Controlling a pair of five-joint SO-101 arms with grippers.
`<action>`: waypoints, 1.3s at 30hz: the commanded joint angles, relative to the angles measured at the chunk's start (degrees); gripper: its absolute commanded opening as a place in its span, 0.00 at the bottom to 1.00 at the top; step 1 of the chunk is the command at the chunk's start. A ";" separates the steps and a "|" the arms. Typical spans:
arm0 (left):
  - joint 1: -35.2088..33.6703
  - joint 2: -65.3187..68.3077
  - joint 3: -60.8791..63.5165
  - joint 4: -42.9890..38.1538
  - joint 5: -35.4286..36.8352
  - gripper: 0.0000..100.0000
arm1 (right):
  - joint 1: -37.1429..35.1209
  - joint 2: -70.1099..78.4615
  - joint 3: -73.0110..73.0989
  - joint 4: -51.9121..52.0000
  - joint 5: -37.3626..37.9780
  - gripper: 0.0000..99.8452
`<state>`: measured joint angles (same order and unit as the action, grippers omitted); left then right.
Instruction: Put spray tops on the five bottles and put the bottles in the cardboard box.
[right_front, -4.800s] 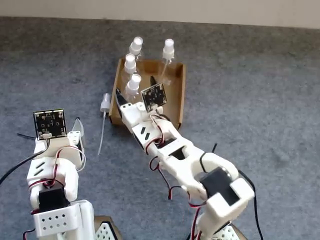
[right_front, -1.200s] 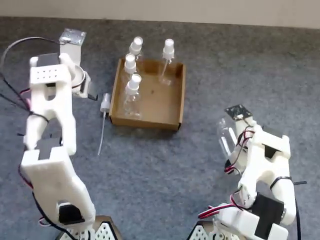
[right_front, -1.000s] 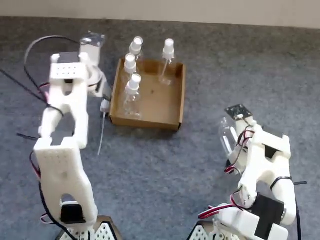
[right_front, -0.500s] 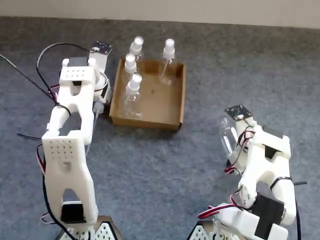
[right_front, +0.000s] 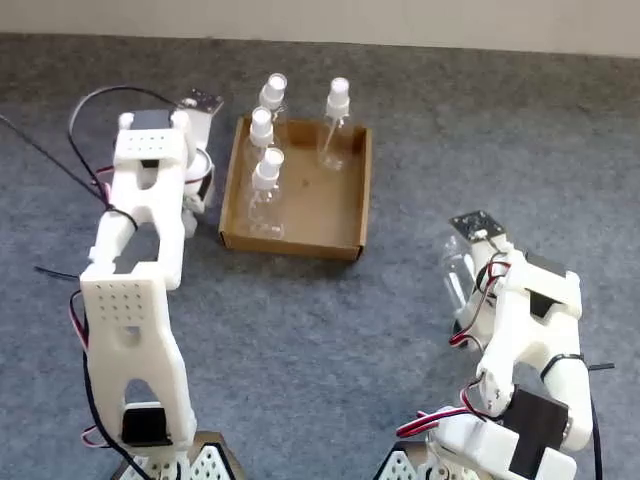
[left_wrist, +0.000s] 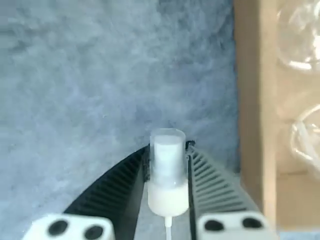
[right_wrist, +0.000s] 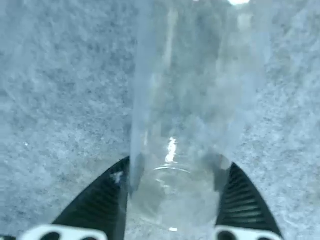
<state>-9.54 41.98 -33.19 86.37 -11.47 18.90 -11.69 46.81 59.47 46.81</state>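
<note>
My left gripper (left_wrist: 167, 150) is shut on a white spray top (left_wrist: 167, 170), whose thin tube runs back between the black fingers. It sits just outside the left wall of the cardboard box (left_wrist: 247, 100). From above, the left gripper (right_front: 195, 203) is beside the cardboard box (right_front: 352, 200). Several capped clear bottles (right_front: 264, 180) stand in the box. My right gripper (right_wrist: 175, 167) is opening around a clear bottle (right_wrist: 190, 115) with no top. That clear bottle (right_front: 455, 268) is on the carpet right of the box by the right gripper (right_front: 462, 292).
Grey carpet (right_front: 320, 330) covers the table, with open floor between the two arms in front of the box. A pale wall edge (right_front: 400, 20) runs along the back. A black cable (right_front: 60, 130) loops by the left arm.
The left arm swung in from the far left, came down on the spray top lying beside the box and closed on it. The right arm moved away from the box, came down and closed on its bottle.
</note>
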 joint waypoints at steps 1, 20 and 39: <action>-2.77 -11.30 -2.51 3.87 0.35 0.04 | 0.31 -0.22 -2.07 3.30 0.18 0.27; -0.75 -60.53 42.15 -4.66 3.96 0.04 | -5.93 0.48 -22.73 14.55 -6.15 0.28; 1.89 -94.46 89.10 -30.24 6.59 0.05 | -17.10 0.13 -22.73 19.12 -14.15 0.28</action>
<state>-8.40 -50.42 49.36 65.54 -5.41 2.64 -10.99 27.21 75.47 33.45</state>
